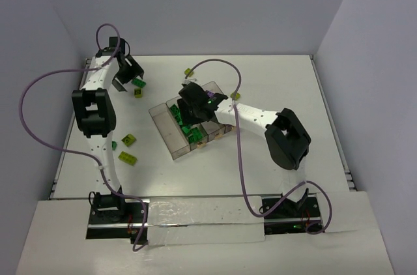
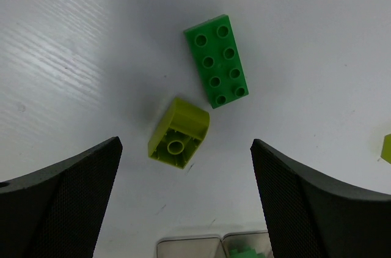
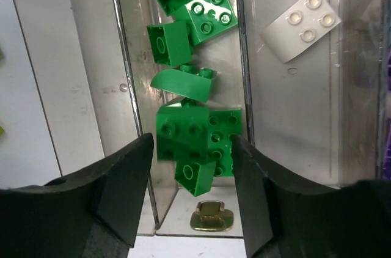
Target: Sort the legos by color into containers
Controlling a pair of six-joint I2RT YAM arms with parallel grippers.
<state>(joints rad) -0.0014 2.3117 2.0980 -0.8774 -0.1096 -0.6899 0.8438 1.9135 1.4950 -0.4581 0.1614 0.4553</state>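
My left gripper (image 1: pixel 128 77) (image 2: pixel 186 209) is open and empty above the table at the far left. Under it lie a dark green 2x4 lego (image 2: pixel 217 61) (image 1: pixel 139 83) and a tipped yellow-green lego (image 2: pixel 178 134) (image 1: pixel 138 92). My right gripper (image 1: pixel 195 107) (image 3: pixel 192 148) is open over the clear tray of containers (image 1: pixel 164 133). One compartment holds several dark green legos (image 3: pixel 183 32). A blurred dark green lego (image 3: pixel 183 142) sits between the jaws, on or just above that pile. A white lego (image 3: pixel 302 24) lies in the neighbouring compartment. The compartment on the left of the right wrist view (image 3: pixel 79 56) holds nothing.
Yellow-green legos lie on the table at the left (image 1: pixel 128 139) (image 1: pixel 128 157) and behind the tray (image 1: pixel 189 72). A yellowish tab (image 3: pixel 212 216) sits at the tray's end. A tray corner (image 2: pixel 189 247) shows in the left wrist view. Grey walls enclose the table.
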